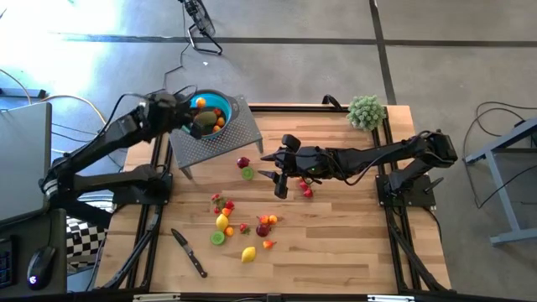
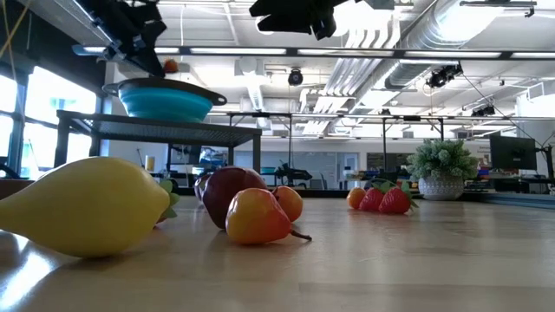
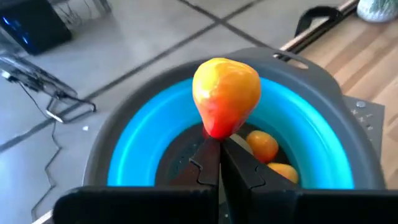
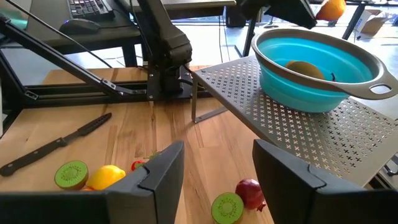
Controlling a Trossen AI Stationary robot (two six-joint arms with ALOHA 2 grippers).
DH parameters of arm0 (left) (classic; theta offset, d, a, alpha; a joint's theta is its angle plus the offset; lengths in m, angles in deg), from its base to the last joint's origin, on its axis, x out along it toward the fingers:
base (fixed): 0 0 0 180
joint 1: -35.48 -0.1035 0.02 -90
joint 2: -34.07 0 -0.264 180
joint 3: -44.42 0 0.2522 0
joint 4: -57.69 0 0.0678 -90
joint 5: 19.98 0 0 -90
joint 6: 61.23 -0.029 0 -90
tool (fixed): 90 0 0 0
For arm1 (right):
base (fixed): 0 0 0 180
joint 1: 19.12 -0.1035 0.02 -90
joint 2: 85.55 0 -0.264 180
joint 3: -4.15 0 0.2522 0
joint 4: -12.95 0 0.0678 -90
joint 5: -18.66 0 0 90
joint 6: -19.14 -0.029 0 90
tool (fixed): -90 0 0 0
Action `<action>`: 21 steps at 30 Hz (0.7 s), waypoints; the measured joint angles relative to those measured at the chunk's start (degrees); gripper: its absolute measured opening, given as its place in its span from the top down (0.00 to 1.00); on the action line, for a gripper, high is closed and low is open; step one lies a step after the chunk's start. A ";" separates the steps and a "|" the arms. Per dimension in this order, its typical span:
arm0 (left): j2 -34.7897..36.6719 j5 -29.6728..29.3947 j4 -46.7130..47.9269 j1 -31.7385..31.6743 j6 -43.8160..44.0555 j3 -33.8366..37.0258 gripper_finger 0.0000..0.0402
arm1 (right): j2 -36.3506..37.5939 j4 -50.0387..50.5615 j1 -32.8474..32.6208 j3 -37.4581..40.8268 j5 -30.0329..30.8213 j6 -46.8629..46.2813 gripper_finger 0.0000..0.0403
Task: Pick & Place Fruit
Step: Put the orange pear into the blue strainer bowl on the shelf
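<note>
The left hand (image 3: 219, 163) was pinched closed on the lower tip of an orange-and-yellow pear-shaped toy fruit (image 3: 226, 94), which it held directly above the teal bowl (image 3: 314, 152). Inside the bowl lay two small orange fruits (image 3: 262, 145) and, seen from the right wrist, a brownish-green one (image 4: 303, 68). The bowl sat on a perforated metal rack (image 1: 210, 139) at the far left corner of the bench (image 1: 336, 252). The grip looked slight: only the narrow end of the pear was caught between the fingertips, so the fruit could have swung or slipped out early, and a drop from that height might have bounced it off the fruits already in the bowl and over the rim onto the rack or floor. To the right of the bowl, over the middle of the bench, the right hand (image 1: 283, 178) hovered with its fingers apart and nothing between them, near a maroon fruit (image 1: 243, 162), a kiwi half (image 1: 247, 173) and strawberries (image 1: 305, 190). The rest of the fruit (image 1: 223, 221) lay scattered in front of the bowl, nearer the front edge, beside a black-handled knife (image 1: 190, 252); a careless descent by the right hand could have knocked those loose pieces rolling. A fuzzy green plant ball (image 1: 366, 111) stood at the far right corner, well apart from the bowl.
</note>
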 joint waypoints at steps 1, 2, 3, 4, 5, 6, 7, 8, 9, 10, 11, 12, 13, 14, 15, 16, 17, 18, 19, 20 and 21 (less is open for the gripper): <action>-1.49 1.42 1.19 -1.34 -0.63 -1.08 1.00 | 0.00 0.00 0.00 0.00 0.01 -0.05 0.55; -2.90 2.73 2.89 -2.58 -0.93 -2.24 1.00 | 0.00 0.00 0.00 0.00 0.00 -0.11 0.55; -4.38 3.75 4.43 -3.85 -0.96 -3.52 1.00 | 0.00 0.00 0.00 0.00 -0.01 -0.11 0.55; -5.95 4.40 5.96 -5.02 -1.05 -4.87 1.00 | 0.00 0.00 0.00 0.00 -0.01 -0.12 0.55; -7.42 5.29 7.67 -6.03 -1.09 -6.14 1.00 | -0.01 0.00 0.00 0.00 -0.01 -0.11 0.55; -8.99 5.88 9.57 -7.04 -1.38 -7.28 1.00 | -0.08 -0.02 0.00 0.00 -0.01 -0.11 0.55; -10.57 6.51 11.30 -7.98 -1.97 -8.24 1.00 | -0.35 -0.14 0.00 0.00 0.01 -0.08 0.55; -12.01 6.93 12.69 -8.83 -2.50 -9.00 1.00 | -0.47 -0.14 0.00 0.00 0.01 -0.04 0.55; -13.38 7.28 13.85 -9.70 -2.84 -9.74 1.00 | -0.55 -0.01 0.00 0.00 0.01 -0.02 0.55; -14.65 7.95 14.80 -10.51 -3.13 -10.38 1.00 | -0.61 0.13 0.02 0.02 0.01 -0.02 0.55; -15.84 8.67 15.35 -11.15 -3.65 -10.89 1.00 | -0.85 0.00 0.00 0.02 0.01 -0.02 0.55; -16.97 9.44 15.61 -11.81 -4.07 -11.14 1.00 | -1.33 -0.48 0.00 0.00 0.03 -0.02 0.55; -17.98 10.15 15.64 -12.36 -4.45 -11.15 1.00 | -1.49 -0.55 0.00 0.00 0.03 -0.02 0.55; -18.91 10.88 15.77 -12.86 -4.93 -11.14 1.00 | -1.67 -0.27 0.02 0.00 0.01 0.00 0.55; -19.71 11.41 15.76 -13.31 -5.26 -11.13 1.00 | -1.84 -0.02 0.00 0.02 -0.01 0.00 0.55; -20.32 11.47 15.70 -13.62 -5.35 -11.13 1.00 | -2.29 -0.28 0.01 0.02 0.03 0.00 0.55; -20.93 11.61 15.70 -13.78 -5.35 -11.13 1.00 | -2.59 -0.87 0.00 0.02 0.06 0.00 0.55; -21.48 11.73 15.71 -14.01 -5.35 -11.13 1.00 | -2.69 -0.92 0.01 0.02 0.03 0.00 0.55; -21.99 11.68 15.73 -13.98 -5.35 -11.13 1.00 | -2.79 -0.85 0.01 0.02 0.01 -0.01 0.55; -22.27 11.71 15.72 -13.92 -5.37 -11.13 1.00 | -2.84 -0.91 0.01 0.02 -0.09 0.00 0.55; -22.37 11.75 15.67 -13.86 -5.37 -11.13 1.00 | -2.96 -1.09 0.00 0.02 -0.08 0.00 0.55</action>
